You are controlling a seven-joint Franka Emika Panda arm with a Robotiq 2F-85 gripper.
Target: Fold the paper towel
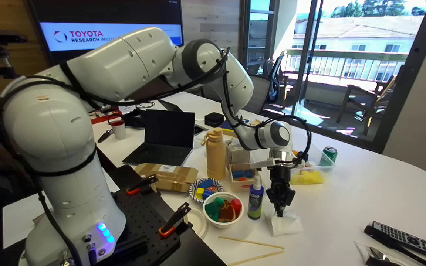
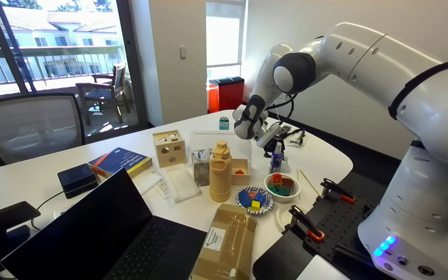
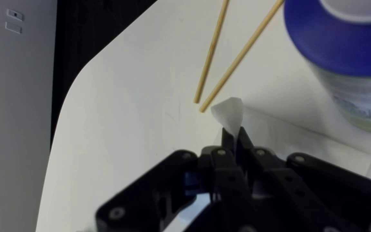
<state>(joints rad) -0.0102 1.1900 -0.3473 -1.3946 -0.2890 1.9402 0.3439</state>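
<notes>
The white paper towel [image 1: 287,225] lies on the table beside the purple-and-green spray bottle [image 1: 256,199]. My gripper [image 1: 280,213] points down onto it with its fingers closed together. In the wrist view my gripper [image 3: 235,137] is shut on the paper towel, and a pinched flap [image 3: 229,111] sticks out past the fingertips. A flat part of the paper towel [image 3: 301,138] rests on the table beyond the fingers. In an exterior view the gripper [image 2: 273,152] is partly hidden behind the spray bottle [image 2: 276,161], and the towel is mostly hidden there too.
Two wooden sticks [image 3: 211,54] lie close to the towel. A white bowl of blocks [image 1: 223,210], a patterned bowl [image 1: 205,189] and a tan bottle [image 1: 216,155] stand on the robot's side. A clear bin [image 1: 314,157] and a remote [image 1: 412,240] are farther off.
</notes>
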